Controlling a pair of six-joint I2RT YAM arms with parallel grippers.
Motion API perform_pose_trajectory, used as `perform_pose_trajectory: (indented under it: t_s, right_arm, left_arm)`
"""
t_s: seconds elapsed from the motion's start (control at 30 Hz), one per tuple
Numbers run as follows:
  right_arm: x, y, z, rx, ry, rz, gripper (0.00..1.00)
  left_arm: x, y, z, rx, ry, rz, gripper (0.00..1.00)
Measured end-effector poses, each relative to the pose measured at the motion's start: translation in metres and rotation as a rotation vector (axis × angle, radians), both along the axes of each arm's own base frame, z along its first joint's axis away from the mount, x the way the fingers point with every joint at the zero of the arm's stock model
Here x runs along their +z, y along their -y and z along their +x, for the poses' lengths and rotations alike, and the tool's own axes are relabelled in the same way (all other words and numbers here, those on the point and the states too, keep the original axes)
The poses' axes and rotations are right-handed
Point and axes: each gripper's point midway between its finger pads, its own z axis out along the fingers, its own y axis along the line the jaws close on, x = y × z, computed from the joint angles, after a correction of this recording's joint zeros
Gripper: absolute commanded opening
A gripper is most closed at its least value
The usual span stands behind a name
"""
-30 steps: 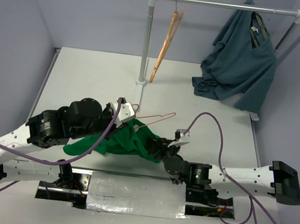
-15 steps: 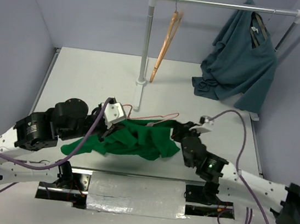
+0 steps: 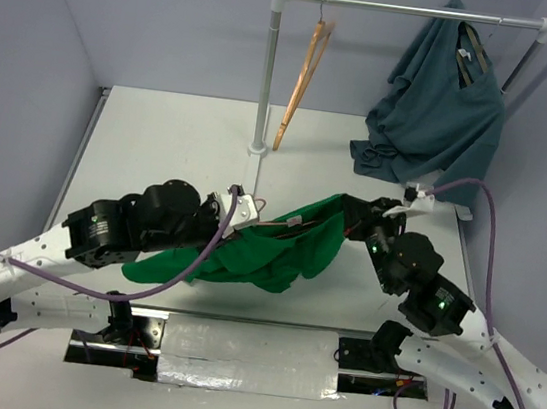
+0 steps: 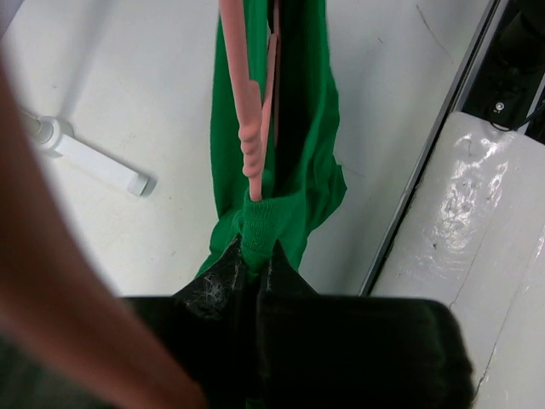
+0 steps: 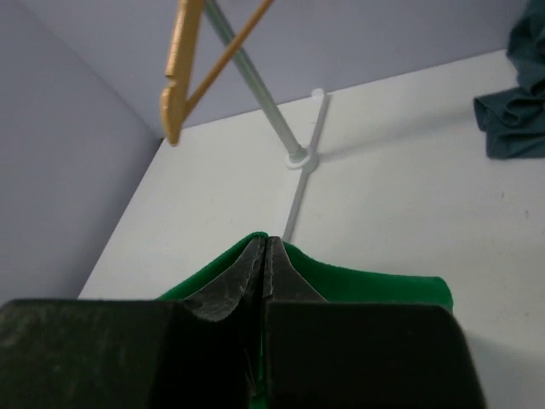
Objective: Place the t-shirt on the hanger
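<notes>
Left wrist view, hanger against t-shirt

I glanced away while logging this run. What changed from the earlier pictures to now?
The right claw, shut on the t-shirt, swung rightward and farther back, stretching the cloth along the hanger. The left claw kept its grip, roughly in place. The wooden hanger and teal shirt hang unchanged.

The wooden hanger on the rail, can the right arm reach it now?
Probably not yet. The right gripper is shut on the green t-shirt, which the left gripper also holds. Nothing seems to stand between it and the wooden hanger, but it would have to let go first.
</notes>
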Motion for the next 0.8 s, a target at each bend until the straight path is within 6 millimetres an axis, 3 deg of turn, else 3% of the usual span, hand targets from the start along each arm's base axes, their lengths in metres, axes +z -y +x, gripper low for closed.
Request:
perform_pose_trajectory:
  t_s: [0.07,0.17,0.3,0.43,0.5,0.53,0.57,0.63,0.8]
  right_arm:
    - [0.017,-0.015,-0.002,0.082,0.009,-0.049,0.00]
    - [0.025,-0.043,-0.011,0.247,0.013,-0.120,0.00]
    - [0.017,-0.075,-0.037,0.483,0.007,-0.211,0.00]
    - [0.009,-0.089,-0.066,0.671,0.006,-0.279,0.01]
    - [0.006,-0.093,-0.080,0.751,0.016,-0.299,0.18]
    - [0.006,-0.093,-0.086,0.780,0.023,-0.301,0.39]
    - [0.007,-0.091,-0.091,0.801,0.031,-0.299,0.45]
    - [0.014,-0.085,-0.100,0.822,0.078,-0.298,0.54]
    - [0.041,-0.071,-0.113,0.834,0.200,-0.260,0.58]
  left_arm:
    - [-0.005,0.003,0.002,-0.007,-0.003,0.020,0.00]
    - [-0.010,0.007,0.002,-0.024,-0.016,0.030,0.00]
    - [-0.016,0.014,0.002,-0.080,-0.068,-0.022,0.00]
    - [-0.028,0.021,0.004,-0.140,-0.132,-0.088,0.00]
    - [-0.032,0.031,-0.004,-0.195,-0.169,-0.127,0.00]
    - [-0.033,0.035,-0.008,-0.225,-0.187,-0.142,0.00]
    - [-0.034,0.040,-0.012,-0.251,-0.205,-0.160,0.00]
    - [-0.036,0.049,-0.016,-0.297,-0.228,-0.183,0.00]
    - [-0.045,0.060,-0.027,-0.366,-0.285,-0.218,0.00]
